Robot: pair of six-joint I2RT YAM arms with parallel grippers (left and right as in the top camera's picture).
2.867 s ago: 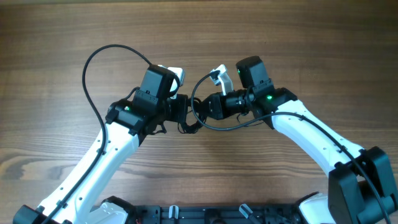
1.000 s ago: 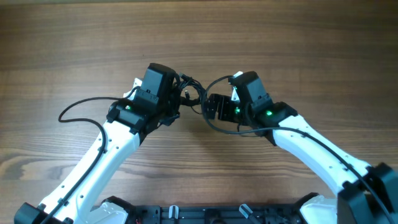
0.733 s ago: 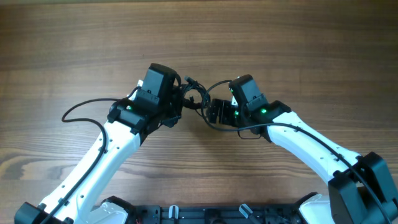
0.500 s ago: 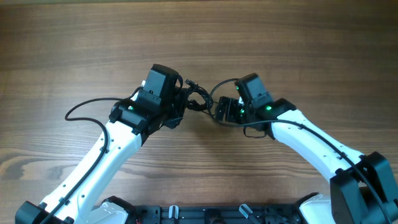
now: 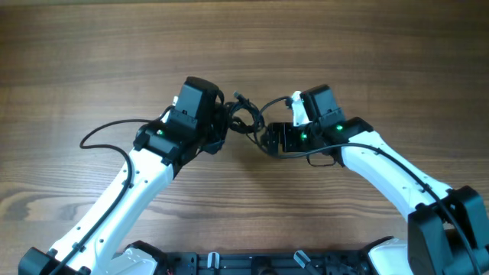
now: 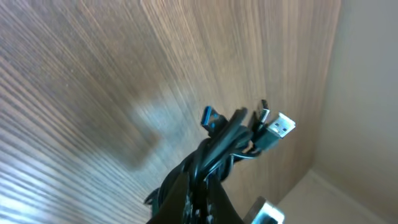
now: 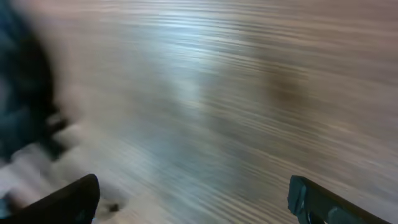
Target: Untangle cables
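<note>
The cables (image 5: pixel 243 116) form a small black knotted bundle in the middle of the wooden table, held up by my left gripper (image 5: pixel 226 124), which is shut on it. In the left wrist view the bundle (image 6: pixel 227 142) sticks out past my gripper (image 6: pixel 202 196), with a silver USB plug (image 6: pixel 283 127) and a blue plug (image 6: pixel 210 117) at its end. The long cable on the left is my left arm's own. The cable arcing on the right is my right arm's own. My right gripper (image 5: pixel 269 138) stands just right of the bundle, open, with only blurred table between its fingers (image 7: pixel 314 200).
The bare wooden table (image 5: pixel 367 46) stretches all around both arms. The dark arm bases (image 5: pixel 252 263) sit at the near edge. A blurred dark shape (image 7: pixel 25 93) fills the left side of the right wrist view.
The left gripper carried the bundle toward the far side, and the left arm's own cable dropped from a high arc to lie on the left. The right wrist shifted slightly to the right, jaws now open.
</note>
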